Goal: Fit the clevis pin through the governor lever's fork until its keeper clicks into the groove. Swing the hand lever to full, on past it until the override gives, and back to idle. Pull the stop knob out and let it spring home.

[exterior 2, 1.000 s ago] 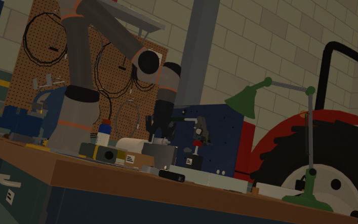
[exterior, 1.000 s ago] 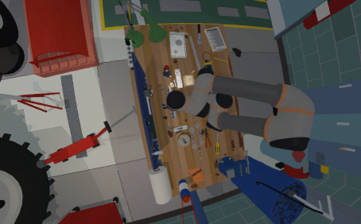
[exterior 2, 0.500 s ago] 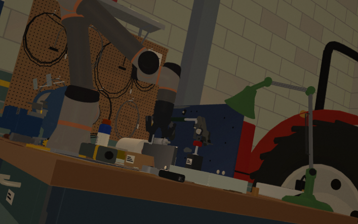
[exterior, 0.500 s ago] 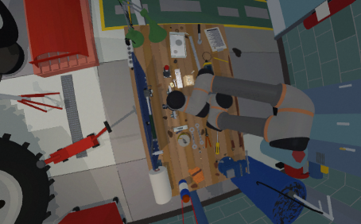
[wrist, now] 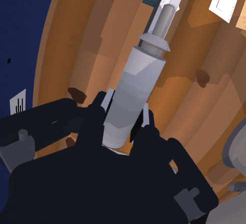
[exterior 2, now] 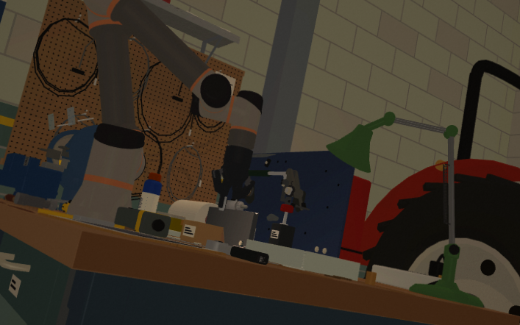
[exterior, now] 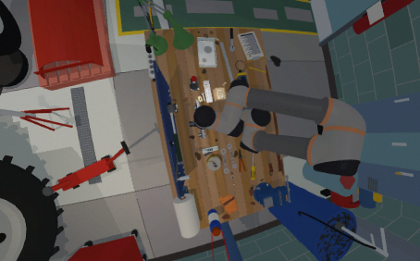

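Note:
The clevis pin (wrist: 140, 83), a grey steel cylinder with a flared collar and a thinner tip, lies low over the wooden bench top, and I have its thick end clamped in my gripper (wrist: 125, 118). In the second side camera the gripper (exterior 2: 231, 198) hangs just above the bench in front of the blue panel. The governor lever's fork (exterior 2: 292, 190) sits on that panel to the right of the gripper. A red stop knob (exterior 2: 286, 209) stands on a black base below the fork. The hand lever (exterior 2: 267, 173) runs from the panel toward the fork.
The blue upright panel (wrist: 17, 40) rises close on the gripper's left. A grey block (exterior 2: 233, 226) sits just under the gripper. A green desk lamp (exterior 2: 447, 226) stands at the bench's right end. Small parts, labels and tools are scattered over the bench (exterior: 218, 152).

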`<state>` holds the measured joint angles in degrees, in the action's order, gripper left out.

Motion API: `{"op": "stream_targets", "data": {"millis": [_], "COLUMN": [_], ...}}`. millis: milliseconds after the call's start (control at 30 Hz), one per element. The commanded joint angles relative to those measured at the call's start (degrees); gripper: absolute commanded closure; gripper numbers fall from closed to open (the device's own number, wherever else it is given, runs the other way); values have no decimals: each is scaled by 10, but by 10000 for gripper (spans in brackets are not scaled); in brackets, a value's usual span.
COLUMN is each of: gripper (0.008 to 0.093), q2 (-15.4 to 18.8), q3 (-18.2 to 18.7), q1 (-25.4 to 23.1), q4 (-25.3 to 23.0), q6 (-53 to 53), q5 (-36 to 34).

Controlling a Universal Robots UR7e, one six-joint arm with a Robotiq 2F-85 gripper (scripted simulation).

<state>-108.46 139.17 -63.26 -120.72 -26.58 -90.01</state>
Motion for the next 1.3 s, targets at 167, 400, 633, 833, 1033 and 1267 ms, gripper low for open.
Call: {"op": "stream_targets", "data": {"millis": [167, 400, 633, 833, 1033, 1267], "gripper": [844, 934, 934, 934, 934, 934], "q2": [0, 1, -1, -7, -16, -30], "q3": [0, 0, -2, -8, -18, -37], "q1": [0, 0, 0, 0, 0, 0], "q4": [-1, -1, 3, 13, 33, 65], "q6": [0, 0, 0, 0, 0, 0], "q5": [0, 0, 0, 0, 0, 0]}}
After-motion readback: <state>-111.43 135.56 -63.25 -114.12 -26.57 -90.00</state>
